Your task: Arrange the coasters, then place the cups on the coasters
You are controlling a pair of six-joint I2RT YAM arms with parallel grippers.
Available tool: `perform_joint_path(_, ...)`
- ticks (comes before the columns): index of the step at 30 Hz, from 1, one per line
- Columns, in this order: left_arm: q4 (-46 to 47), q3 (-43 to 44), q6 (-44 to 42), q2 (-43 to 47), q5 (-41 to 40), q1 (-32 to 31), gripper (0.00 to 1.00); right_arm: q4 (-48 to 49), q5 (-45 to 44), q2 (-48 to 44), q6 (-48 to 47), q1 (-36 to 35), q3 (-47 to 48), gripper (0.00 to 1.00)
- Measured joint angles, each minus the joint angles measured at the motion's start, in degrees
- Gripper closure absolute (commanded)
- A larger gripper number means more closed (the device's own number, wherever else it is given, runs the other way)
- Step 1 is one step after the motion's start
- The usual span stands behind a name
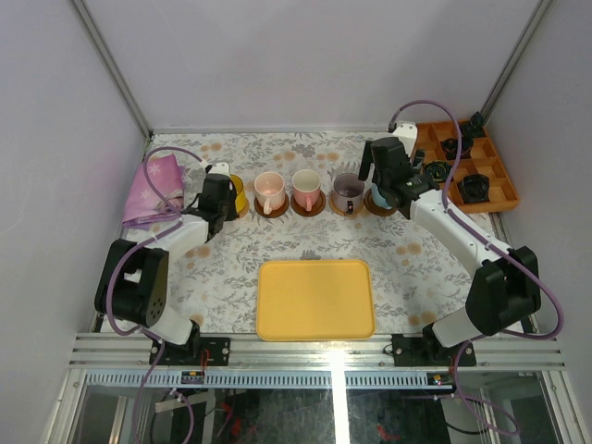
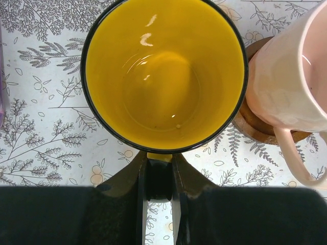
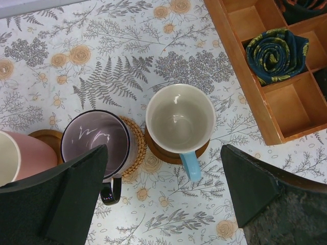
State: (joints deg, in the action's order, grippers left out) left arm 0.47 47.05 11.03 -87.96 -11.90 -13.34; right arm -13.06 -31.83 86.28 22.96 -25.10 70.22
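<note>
Five cups stand in a row across the far half of the table. My left gripper is shut on the handle of the yellow cup at the row's left end; no coaster shows under it. Beside it the pale pink cup sits on a brown coaster. The pink cup with a white inside rests on a coaster too. My right gripper hangs open above the light blue cup, which stands on a dark coaster. The grey-purple cup sits on a woven tan coaster.
A flat yellow tray lies near the front middle. An orange compartment box with small black objects stands at the far right, close to my right gripper. A pink-purple cloth lies at the far left.
</note>
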Motion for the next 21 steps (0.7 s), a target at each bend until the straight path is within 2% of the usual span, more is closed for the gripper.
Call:
perform_joint_path(14, 0.74, -0.02, -0.17, -1.79, 0.2, 0.0, 1.0, -0.42, 1.05, 1.11, 0.42, 0.0, 0.35, 0.0)
perform_joint_path(21, 1.25, -0.02, 0.09, -2.14, 0.15, 0.0, 0.92, -0.52, 1.44, 1.2, 0.61, 0.0, 0.37, 0.0)
